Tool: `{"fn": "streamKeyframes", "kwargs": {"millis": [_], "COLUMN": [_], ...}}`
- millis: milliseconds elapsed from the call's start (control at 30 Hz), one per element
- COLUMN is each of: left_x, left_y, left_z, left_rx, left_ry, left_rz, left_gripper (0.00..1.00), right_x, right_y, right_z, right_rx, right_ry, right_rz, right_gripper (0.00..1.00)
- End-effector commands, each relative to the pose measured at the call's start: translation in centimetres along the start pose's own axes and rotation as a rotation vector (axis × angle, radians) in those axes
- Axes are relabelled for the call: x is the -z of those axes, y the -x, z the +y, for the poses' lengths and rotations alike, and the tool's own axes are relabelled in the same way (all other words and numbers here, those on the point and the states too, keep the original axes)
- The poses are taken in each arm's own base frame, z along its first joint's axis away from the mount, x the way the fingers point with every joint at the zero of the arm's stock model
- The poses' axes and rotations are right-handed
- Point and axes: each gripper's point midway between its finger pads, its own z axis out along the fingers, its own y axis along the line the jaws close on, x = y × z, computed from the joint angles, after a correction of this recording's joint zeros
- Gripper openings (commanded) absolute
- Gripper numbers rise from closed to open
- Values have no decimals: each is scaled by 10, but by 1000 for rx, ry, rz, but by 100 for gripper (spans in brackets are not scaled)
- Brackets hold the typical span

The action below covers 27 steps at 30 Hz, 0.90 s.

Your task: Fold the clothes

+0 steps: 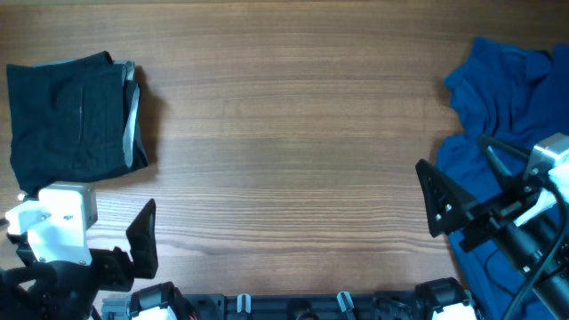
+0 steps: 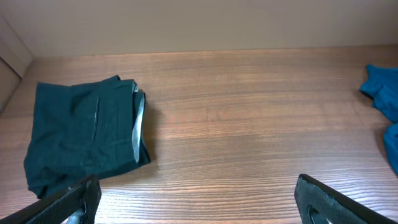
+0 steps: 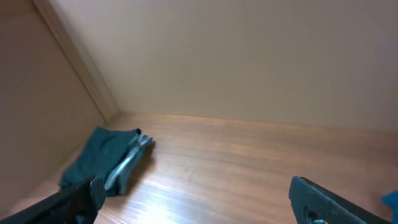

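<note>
A folded dark teal garment lies at the table's far left; it also shows in the left wrist view and the right wrist view. A crumpled blue garment lies at the right edge, partly under my right arm, with a corner in the left wrist view. My left gripper is open and empty near the front left edge, in front of the folded garment. My right gripper is open and empty, raised beside the blue garment's left edge.
The wooden table stretches bare between the two garments. A beige wall and a corner show behind the table in the right wrist view. The arm bases sit along the front edge.
</note>
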Motion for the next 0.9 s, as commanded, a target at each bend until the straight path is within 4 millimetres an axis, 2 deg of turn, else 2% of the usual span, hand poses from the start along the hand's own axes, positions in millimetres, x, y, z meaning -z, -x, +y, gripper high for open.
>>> {"fn": "streamKeyframes", "kwargs": {"millis": [0,100,167,200,267,367,500,600,667,733,867], "left_x": [0,0,0,0,0,0,0,0,0,0,0], "left_y": [0,0,0,0,0,0,0,0,0,0,0], "left_z": [-4,-4,-4,-4,-4,-4,-4,-4,-4,-4,-4], "left_rx": [-21,-21,-21,-21,-21,-21,-21,-21,-20,-21,-21], "left_ry": [-22,-22,-22,-22,-22,-22,-22,-22,-22,-22,-22], "left_rz": [-2,-2,-2,-2,-2,-2,-2,-2,-2,-2,-2], "left_gripper": [100,100,100,100,100,100,100,100,100,100,100], "right_x": [2,4,10,14,14,10,16,14,7,-8,-32], "right_y": [-5,-22,-32,-32,-27,-18,-23,-44,-68,-107,-151], "right_z": [3,-14,-43,-60,-62,-63,-79,-82,-89,-104,-123], "right_rx": [-289,-323,-324,-246,-18,193,221,230,234,235,163], "right_ry": [13,-92,-261,-359,-357,-350,-423,-403,-398,-397,-384], "right_rz": [22,70,76,65,84,71,-7,-76,-101,-107,-181], "right_gripper": [100,100,100,100,100,99,100,100,100,100,100]}}
